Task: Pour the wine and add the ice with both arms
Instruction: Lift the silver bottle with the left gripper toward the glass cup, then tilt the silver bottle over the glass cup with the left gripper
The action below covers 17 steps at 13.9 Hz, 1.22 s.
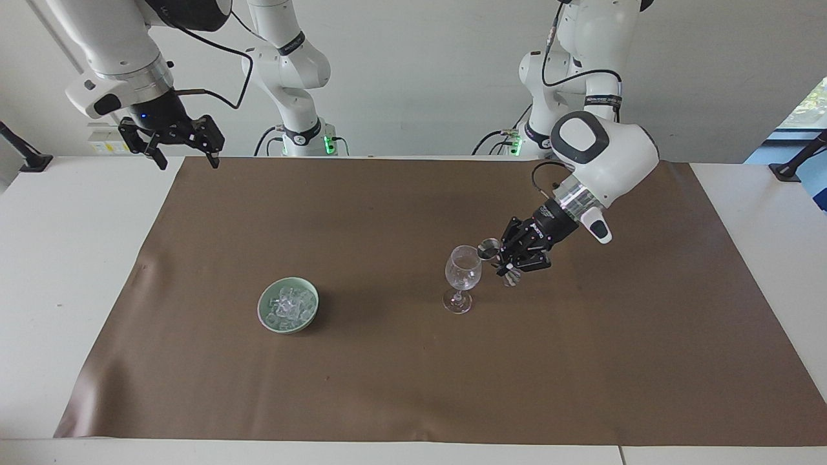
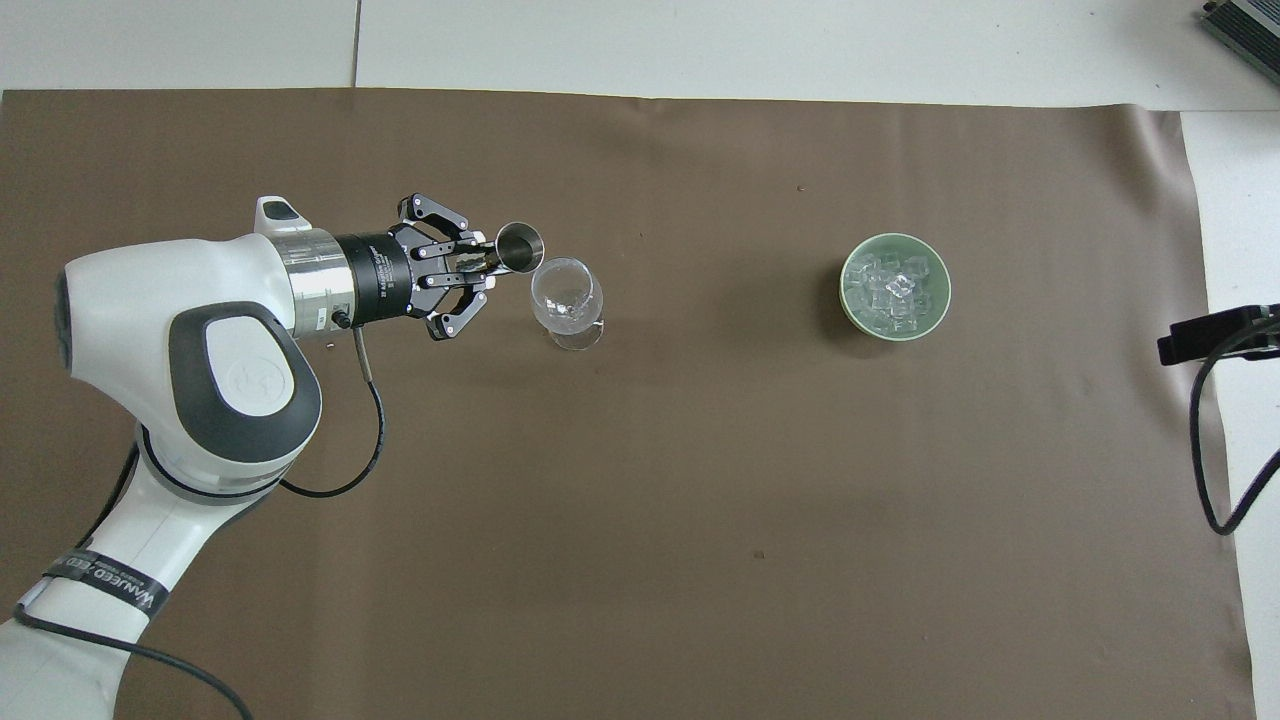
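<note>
The left pincer (image 1: 502,258) is clenched around a small metal measuring cup (image 2: 519,247), which is held tilted with its open mouth turned toward the rim of the wine glass (image 1: 462,276). The cup's mouth is seen just beside the glass rim, on the side toward the left arm's end of the counter; whether the two touch cannot be told. The glass stands upright on the brown mat (image 1: 400,361), with something clear and glinting in its bowl. The ice (image 2: 892,290) is heaped in a pale green bowl (image 1: 266,319) resting on the mat, well apart from the glass, toward the right arm's end. The right pincer (image 1: 184,155) is released, its fingers spread, and is held waiting above the mat's side edge at the right arm's end.
</note>
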Tool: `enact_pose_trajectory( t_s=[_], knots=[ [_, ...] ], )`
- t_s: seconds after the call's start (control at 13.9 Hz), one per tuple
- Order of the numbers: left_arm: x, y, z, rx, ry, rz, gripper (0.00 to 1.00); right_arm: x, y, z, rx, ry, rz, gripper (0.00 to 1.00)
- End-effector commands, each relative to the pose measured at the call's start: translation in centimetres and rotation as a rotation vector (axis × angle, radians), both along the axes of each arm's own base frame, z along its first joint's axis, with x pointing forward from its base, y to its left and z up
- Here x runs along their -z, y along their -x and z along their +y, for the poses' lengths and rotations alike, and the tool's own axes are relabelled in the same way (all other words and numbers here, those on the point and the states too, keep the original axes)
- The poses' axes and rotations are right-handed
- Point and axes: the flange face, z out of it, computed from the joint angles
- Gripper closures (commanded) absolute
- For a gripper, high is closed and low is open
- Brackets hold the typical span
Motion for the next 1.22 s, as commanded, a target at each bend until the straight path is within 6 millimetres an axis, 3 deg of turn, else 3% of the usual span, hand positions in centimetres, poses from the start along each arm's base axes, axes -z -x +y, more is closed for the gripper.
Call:
enact_pose_trajectory(
  t_s=[0.0,1.15],
  knots=[
    [-0.9,0.6,-0.3,0.003,-0.039,-0.039,1.0,-0.1,0.6,0.1,0.016,-0.016,0.002,0.0],
    [-2.0,1.0,-2.0,0.116,-0.186,-0.206,1.0,-0.1,0.6,0.1,0.016,-0.016,0.002,0.0]
  ],
)
